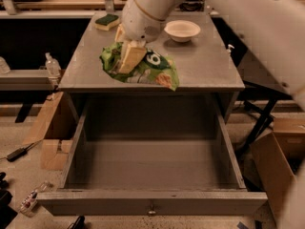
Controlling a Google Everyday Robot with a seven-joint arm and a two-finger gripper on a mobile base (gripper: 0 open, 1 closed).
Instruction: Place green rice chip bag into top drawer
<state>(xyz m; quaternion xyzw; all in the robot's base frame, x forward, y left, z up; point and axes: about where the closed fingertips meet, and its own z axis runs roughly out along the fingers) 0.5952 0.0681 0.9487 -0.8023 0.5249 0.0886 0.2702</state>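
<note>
The green rice chip bag (pixel 147 69), crinkled with a white round logo and orange patches, hangs at the front edge of the grey table top (pixel 200 70), partly over the open drawer. My gripper (pixel 127 56) comes down from the white arm above and is shut on the bag's left part, its tan fingers (pixel 131 57) pressed into the foil. The top drawer (pixel 152 202) is pulled fully open below, its grey interior bare, with a small knob at front centre.
A white bowl (pixel 182 30) and a green-and-yellow sponge (pixel 106 21) sit at the back of the table. My white arm fills the upper right. Cardboard boxes stand on the floor at left (pixel 52 128) and right (pixel 279 168). A bottle (pixel 51 65) stands at left.
</note>
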